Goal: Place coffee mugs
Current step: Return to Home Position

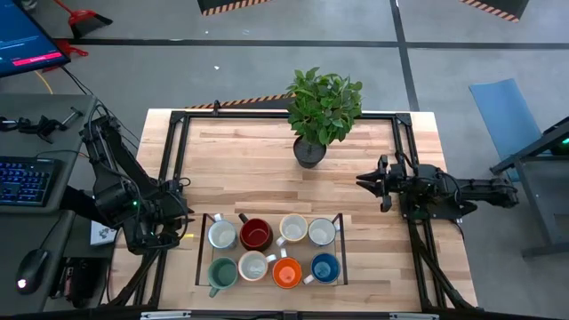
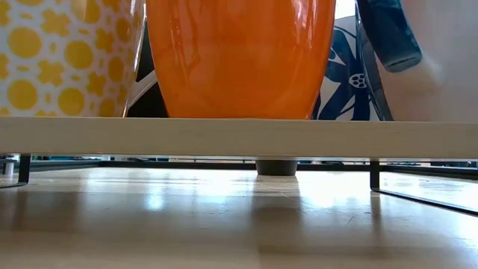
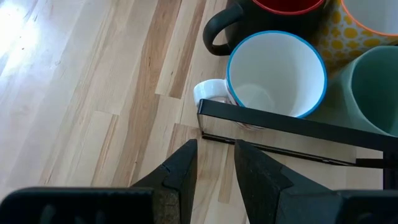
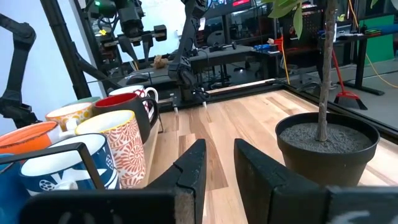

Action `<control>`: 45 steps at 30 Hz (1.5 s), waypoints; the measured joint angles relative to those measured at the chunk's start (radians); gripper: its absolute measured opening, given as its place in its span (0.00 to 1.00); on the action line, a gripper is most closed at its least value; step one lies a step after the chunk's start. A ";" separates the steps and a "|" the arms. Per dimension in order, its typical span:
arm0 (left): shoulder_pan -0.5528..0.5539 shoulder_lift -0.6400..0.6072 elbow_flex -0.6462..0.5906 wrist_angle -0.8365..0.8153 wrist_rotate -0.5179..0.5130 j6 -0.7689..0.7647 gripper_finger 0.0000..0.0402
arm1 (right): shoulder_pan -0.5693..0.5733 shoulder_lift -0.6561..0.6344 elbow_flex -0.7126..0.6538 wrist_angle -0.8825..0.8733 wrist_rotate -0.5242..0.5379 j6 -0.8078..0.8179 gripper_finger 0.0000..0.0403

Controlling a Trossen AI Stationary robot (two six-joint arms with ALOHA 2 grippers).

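Eight coffee mugs stand in two rows on a low board with a black wire frame (image 1: 206, 218) at the table's near middle. Among them are a dark red mug (image 1: 256, 234), a teal one (image 1: 222, 272), an orange one (image 1: 286, 272) and a blue one (image 1: 324, 268); the others are white or cream. My left gripper (image 1: 180, 218) sits just left of the frame, pointing at it, with a narrow gap between its fingers (image 3: 214, 155). In its wrist view a blue-rimmed white mug (image 3: 277, 74) stands behind the frame's rail (image 3: 292, 127). My right gripper (image 1: 363, 181) hovers right of the plant, also narrowly open (image 4: 219, 152).
A dark pot with a leafy plant (image 1: 309, 151) stands at the table's far middle, close to my right gripper (image 4: 326, 149). Black rails run along the table's left, right and far edges. Bare wood lies between the plant and the mugs. The low view shows the orange mug (image 2: 239, 56) in its upper middle.
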 joint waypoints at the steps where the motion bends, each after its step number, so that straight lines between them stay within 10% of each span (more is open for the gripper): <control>1: 0.000 0.000 0.000 0.000 0.000 0.000 0.24 | 0.000 0.000 0.000 0.000 0.000 0.000 0.17; 16: 0.000 -0.001 0.000 -0.010 -0.003 0.030 0.24 | 0.000 0.000 0.000 0.000 0.000 0.000 0.17; 25: 0.106 -0.012 0.001 0.263 -0.711 0.123 0.24 | 0.000 0.000 0.000 -0.001 0.000 0.000 0.17; 33: 0.246 -0.164 -0.063 0.741 -0.458 0.727 0.24 | 0.000 0.000 0.000 -0.001 0.000 0.000 0.17; 38: 0.379 -0.324 -0.288 1.323 -0.045 1.154 0.24 | 0.000 0.000 0.000 -0.001 0.000 0.000 0.17; 45: 0.670 -0.488 -0.534 1.577 0.369 1.098 0.24 | 0.000 0.000 0.000 -0.001 0.000 0.000 0.17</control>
